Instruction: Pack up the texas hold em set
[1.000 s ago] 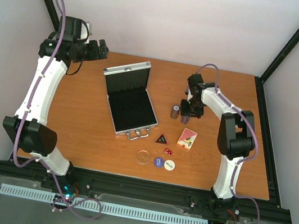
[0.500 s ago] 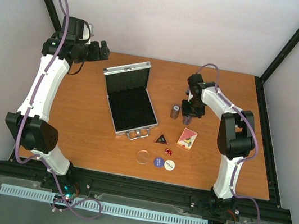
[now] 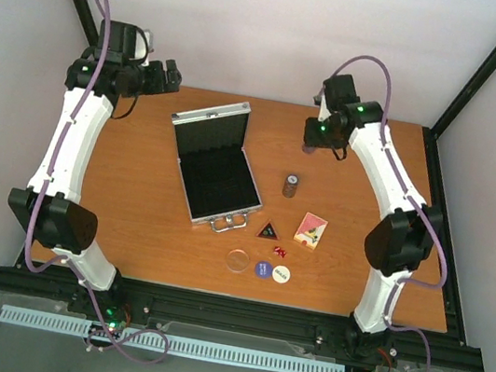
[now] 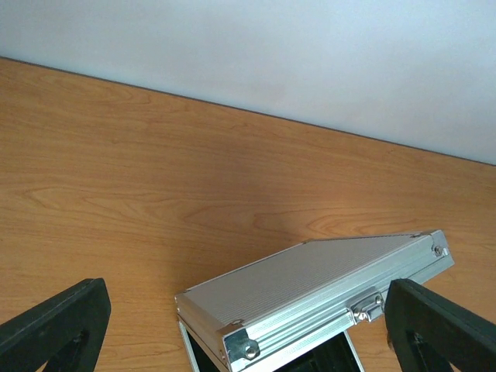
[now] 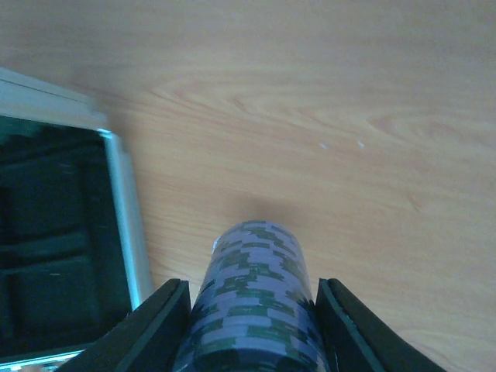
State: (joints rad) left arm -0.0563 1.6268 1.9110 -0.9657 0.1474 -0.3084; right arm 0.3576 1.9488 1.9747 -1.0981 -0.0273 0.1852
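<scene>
The right gripper (image 5: 252, 322) is clenching a dark purple-and-green poker chip stack (image 5: 256, 271) above the wooden table (image 5: 349, 116), probably for slotting into the open silver aluminium case (image 4: 310, 283).

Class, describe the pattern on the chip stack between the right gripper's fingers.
The chip stack is purple-grey with dark green blocks, clearest in the right wrist view.

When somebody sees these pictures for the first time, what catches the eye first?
The open silver case with black foam lining lies in the middle of the table. The right gripper holds a dark chip stack in the air beside the case, and a second chip stack stands alone on the wood right of the case. Closer to the near edge lie a black triangle, a card box, red dice and three discs.
</scene>
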